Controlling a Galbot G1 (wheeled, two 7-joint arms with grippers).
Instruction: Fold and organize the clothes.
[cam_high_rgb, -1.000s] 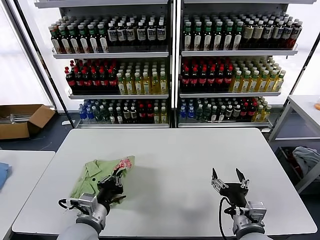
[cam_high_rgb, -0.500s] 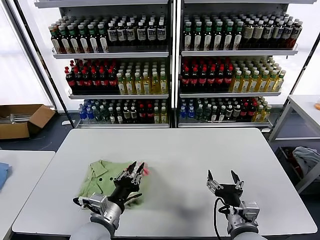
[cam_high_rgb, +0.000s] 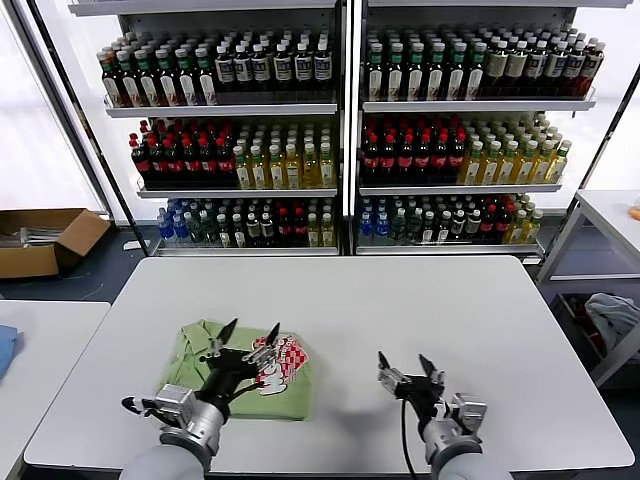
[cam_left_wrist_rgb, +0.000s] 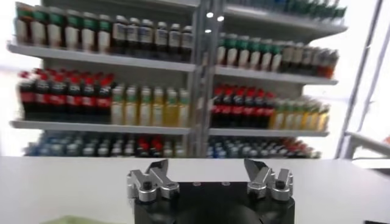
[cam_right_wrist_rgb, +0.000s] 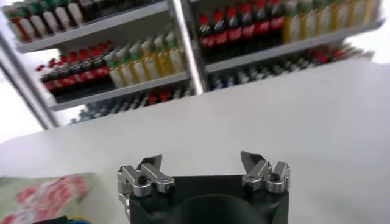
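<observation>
A light green polo shirt (cam_high_rgb: 205, 360) lies folded on the white table (cam_high_rgb: 400, 300) near its front left, with the red-and-white checkered print (cam_high_rgb: 283, 358) facing up. My left gripper (cam_high_rgb: 251, 329) hovers over the shirt, open, with nothing between its fingers (cam_left_wrist_rgb: 153, 173). My right gripper (cam_high_rgb: 401, 360) stands open and holds nothing, over bare table a little to the right of the shirt. In the right wrist view the shirt (cam_right_wrist_rgb: 42, 195) shows at the edge beside the right gripper (cam_right_wrist_rgb: 201, 161). The left wrist view shows its open gripper (cam_left_wrist_rgb: 206, 168) pointing level toward the shelves.
Shelves of bottles (cam_high_rgb: 340, 130) stand behind the table. A cardboard box (cam_high_rgb: 45, 240) sits on the floor at far left. A second table (cam_high_rgb: 40, 340) with a blue item adjoins on the left. A rack (cam_high_rgb: 600, 300) with cloth stands at right.
The left gripper has opened and let go of the shirt, which now lies flat with the print up. The right gripper has moved left toward the shirt.
</observation>
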